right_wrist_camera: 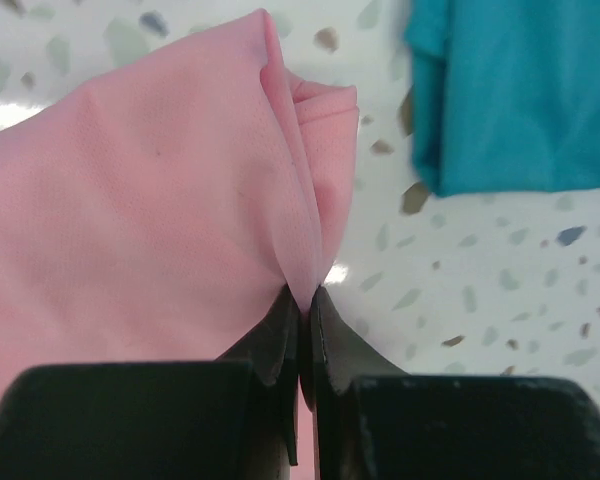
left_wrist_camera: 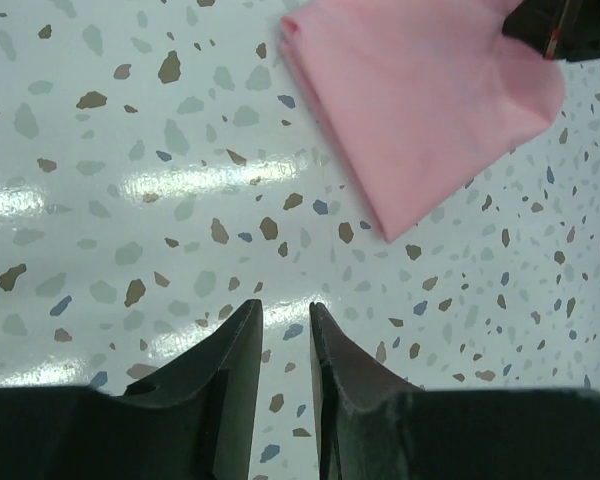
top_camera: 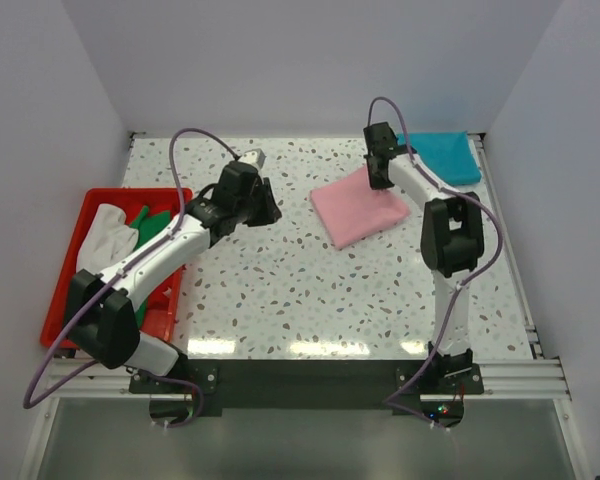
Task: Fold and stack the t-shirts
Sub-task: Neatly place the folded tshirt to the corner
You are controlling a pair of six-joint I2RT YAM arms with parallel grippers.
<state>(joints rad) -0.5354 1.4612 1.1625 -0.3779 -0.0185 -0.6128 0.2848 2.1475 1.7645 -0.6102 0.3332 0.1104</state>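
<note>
A: What shows only from overhead?
B: A red plastic tray (top_camera: 62,295), near left, holds the white cloth t-shirt (top_camera: 102,240) and green cloth t-shirt (top_camera: 158,222).
A: And the wrist views?
B: The left tool (left_wrist_camera: 285,310) is spread above the speckled desk (left_wrist_camera: 130,150); the right tool (right_wrist_camera: 302,300) pinches the folded light pink cloth t-shirt (right_wrist_camera: 140,220) at its edge, teal cloth t-shirt (right_wrist_camera: 520,90) beyond.

White left arm (top_camera: 155,255) and white right arm (top_camera: 452,310) with bulky black joints, thin purple cable (top_camera: 195,133) looping over each, left gripper (left_wrist_camera: 285,305) with smooth black tapered fingers (left_wrist_camera: 235,390), black base plates (top_camera: 170,385), silver rail (top_camera: 520,378)
</note>
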